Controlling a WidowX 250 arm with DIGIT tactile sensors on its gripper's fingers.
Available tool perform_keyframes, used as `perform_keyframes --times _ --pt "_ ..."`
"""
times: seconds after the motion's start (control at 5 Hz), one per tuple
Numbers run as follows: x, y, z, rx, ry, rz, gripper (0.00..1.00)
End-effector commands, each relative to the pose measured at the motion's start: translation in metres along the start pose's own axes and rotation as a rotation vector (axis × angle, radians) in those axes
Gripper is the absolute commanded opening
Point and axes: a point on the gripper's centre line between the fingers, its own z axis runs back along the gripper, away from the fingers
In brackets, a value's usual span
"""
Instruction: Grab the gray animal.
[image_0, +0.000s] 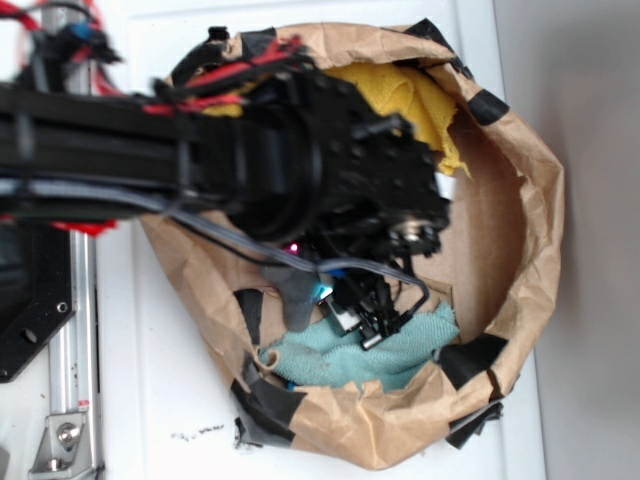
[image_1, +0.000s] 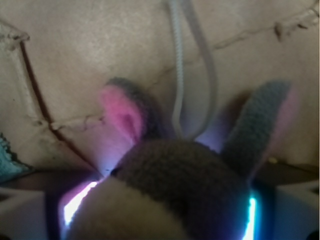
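Gray plush — one gray animal (image_1: 190, 185), two pink-lined ears — sits apparently pinched in the gripper (image_1: 160, 210), inside the paper bag (image_0: 530, 200) with two cloths.

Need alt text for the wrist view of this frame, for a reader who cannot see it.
A gray plush animal fills the lower middle of the close-up, its head wedged between the two fingers of the robot's hand. Its pink-lined ears stick up, with a thin white loop between them, against crumpled brown paper. A sliver of teal cloth shows at the left edge.
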Motion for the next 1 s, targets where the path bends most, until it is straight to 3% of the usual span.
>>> perform_keyframes --times 0.0,0.2,0.4,0.6,0.8 --pt "-0.002 0.007 0.08 0.127 -0.134 -0.262 0.0" --pt "-0.002 0.001 0.125 0.192 -0.161 -0.478 0.0" --pt "0.004 0.003 0.146 0.015 -0.211 -0.405 0.0" --pt "0.005 -0.004 0.148 -0.041 -0.305 -0.352 0.0" --pt "0.004 -0.001 0.144 -0.009 -0.257 -0.342 0.0"
